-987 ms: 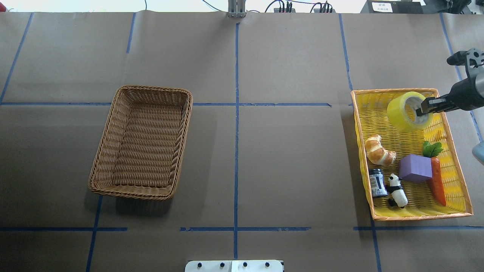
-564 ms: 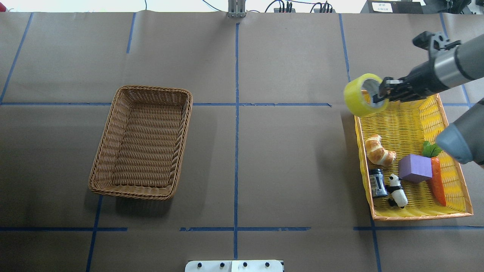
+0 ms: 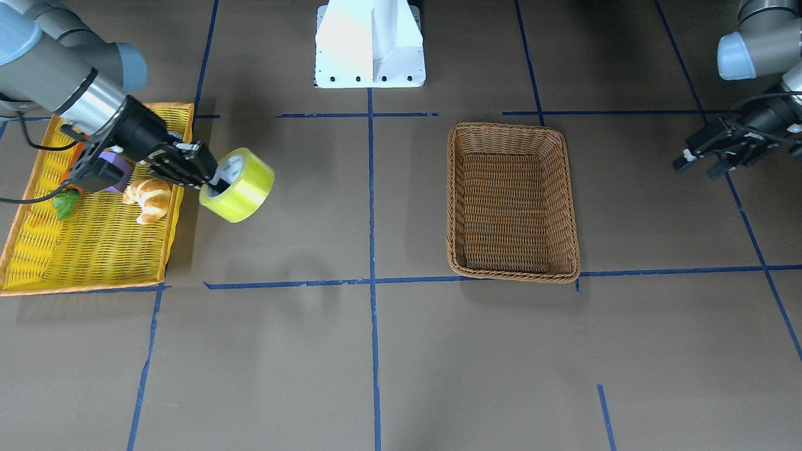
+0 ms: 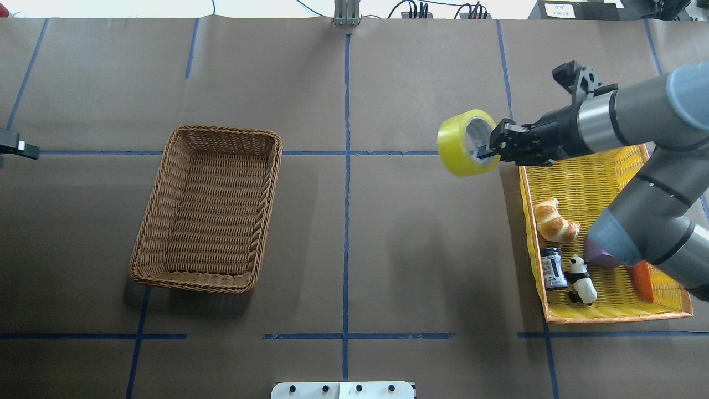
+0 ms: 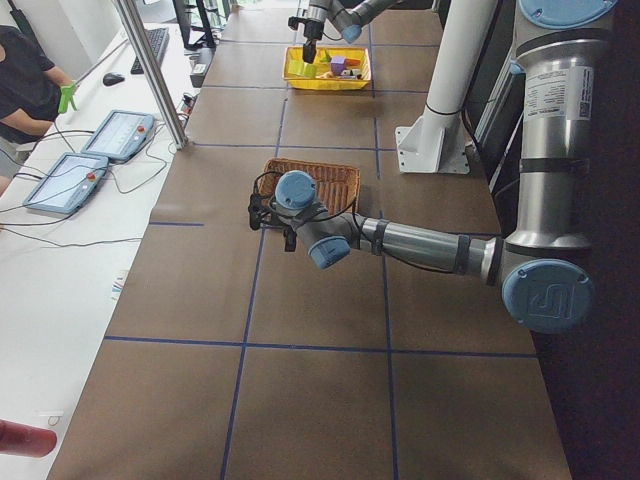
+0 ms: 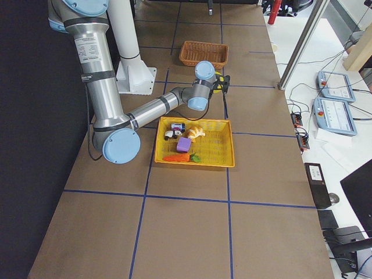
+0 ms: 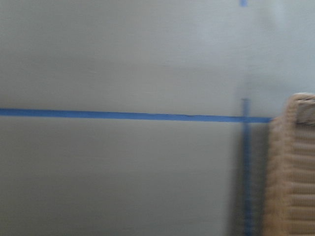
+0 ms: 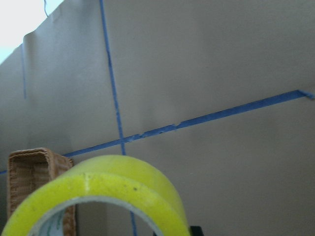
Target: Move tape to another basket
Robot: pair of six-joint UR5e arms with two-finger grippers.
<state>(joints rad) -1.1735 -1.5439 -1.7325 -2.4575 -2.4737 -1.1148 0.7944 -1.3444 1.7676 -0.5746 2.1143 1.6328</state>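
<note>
The yellow tape roll (image 4: pixel 450 148) hangs in the air just left of the yellow tray's far corner, over the table. My right gripper (image 4: pixel 487 152) is shut on its wall, one finger inside the white core. The tape also shows in the front view (image 3: pixel 245 188) with the right gripper (image 3: pixel 212 180), and in the right wrist view (image 8: pixel 118 179). The brown wicker basket (image 4: pixel 224 131) stands empty on the left half, far from the tape; it also shows in the front view (image 3: pixel 509 128). My left gripper (image 3: pixel 700 164) is open and empty beyond the basket's outer side, at the overhead view's left edge (image 4: pixel 16 148).
The yellow orange-rimmed tray (image 4: pixel 609 318) holds a croissant (image 4: pixel 554 221), a dark jar (image 4: pixel 553 269), a panda figure (image 4: pixel 582 278) and a carrot (image 4: pixel 642 277). A purple block is mostly hidden under my right arm. The robot's white base (image 3: pixel 369 44) stands at the near edge.
My right gripper has lifted the tape out of the yellow tray and carried it left, past the tray's edge. My left gripper's tip has come into the overhead view at the left edge.
</note>
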